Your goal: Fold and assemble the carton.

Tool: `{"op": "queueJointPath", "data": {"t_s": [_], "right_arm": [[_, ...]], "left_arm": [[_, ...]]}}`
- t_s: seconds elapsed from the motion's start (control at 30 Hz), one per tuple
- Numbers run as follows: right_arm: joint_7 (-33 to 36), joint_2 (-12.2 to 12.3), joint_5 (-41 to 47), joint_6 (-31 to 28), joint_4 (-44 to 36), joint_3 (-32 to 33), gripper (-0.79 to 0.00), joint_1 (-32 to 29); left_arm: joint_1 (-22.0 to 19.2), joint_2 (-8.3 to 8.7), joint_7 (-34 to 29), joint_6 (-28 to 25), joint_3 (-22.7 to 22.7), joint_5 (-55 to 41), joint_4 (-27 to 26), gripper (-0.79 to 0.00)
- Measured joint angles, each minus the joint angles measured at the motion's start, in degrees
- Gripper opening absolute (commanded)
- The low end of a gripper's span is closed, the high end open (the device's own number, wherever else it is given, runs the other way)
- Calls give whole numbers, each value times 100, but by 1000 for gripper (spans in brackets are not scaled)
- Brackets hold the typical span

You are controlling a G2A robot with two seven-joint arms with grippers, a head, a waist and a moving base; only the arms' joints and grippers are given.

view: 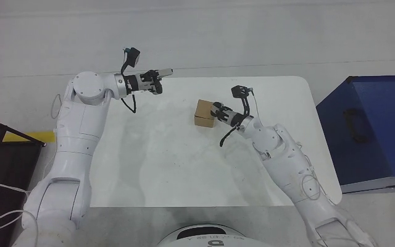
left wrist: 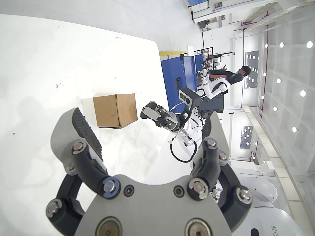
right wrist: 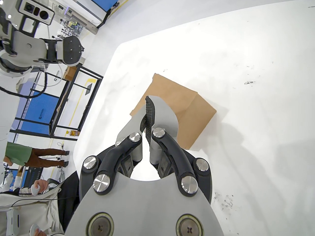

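Right gripper (right wrist: 148,106): jaws pressed together, empty, just beside the closed brown carton (view: 204,113), toward table (view: 185,167) far edge. Left gripper (view: 163,73): spread wide, empty, at far edge near left corner.

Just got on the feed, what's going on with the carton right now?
The carton sits on the white table as a brown box, and the faces in view look folded shut. The right gripper, jaws shut, is right beside the carton; I cannot tell whether it touches it. The left gripper, jaws open and holding nothing, is by the table's far edge, well away from the carton.
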Motion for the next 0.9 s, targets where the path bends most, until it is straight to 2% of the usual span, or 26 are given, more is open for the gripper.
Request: {"op": "queueJointPath", "data": {"t_s": [0.2, 0.47, 0.67, 0.9], "right_arm": [[-162, -39, -259, 338, 57, -150, -785, 75], [-227, -21, -252, 240, -114, -61, -785, -64], [-172, -44, -384, 388, -54, -164, -785, 0], [-189, 46, -69, 253, -156, 367, -785, -201]], "left_arm": [[0, 0, 0, 0, 0, 0, 0, 0], [0, 0, 0, 0, 0, 0, 0, 0], [0, 0, 0, 0, 0, 0, 0, 0], [0, 0, 0, 0, 0, 0, 0, 0]]}}
